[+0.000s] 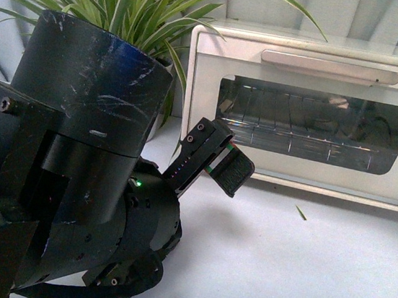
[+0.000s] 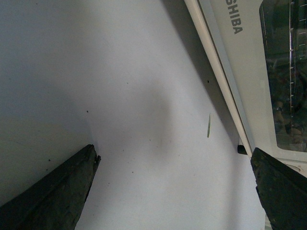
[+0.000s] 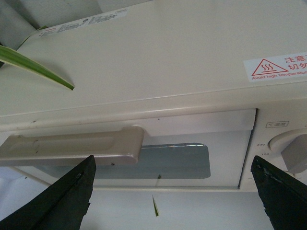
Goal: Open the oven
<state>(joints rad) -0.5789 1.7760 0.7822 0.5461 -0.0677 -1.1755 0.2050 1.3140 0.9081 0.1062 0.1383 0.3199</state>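
Observation:
The cream-white oven (image 1: 312, 112) stands at the right on the white table, its glass-windowed door shut. Its long bar handle (image 1: 330, 66) runs along the top of the door, and the wire rack shows behind the glass. My left gripper (image 1: 219, 162) is open and empty, low over the table in front of the oven's left end. In the left wrist view its fingers (image 2: 57, 191) straddle bare table beside the oven's lower edge (image 2: 225, 72). My right gripper (image 3: 172, 196) is open and empty above the oven's front, with the handle (image 3: 72, 148) just beyond one finger (image 3: 62, 201).
A potted spider plant (image 1: 130, 2) stands left of the oven, and one leaf (image 3: 38, 67) hangs over the oven's top. A green leaf sliver (image 1: 300, 212) lies on the table before the door. A control knob (image 3: 288, 148) sits right of the door. My left arm (image 1: 72, 177) fills the near left.

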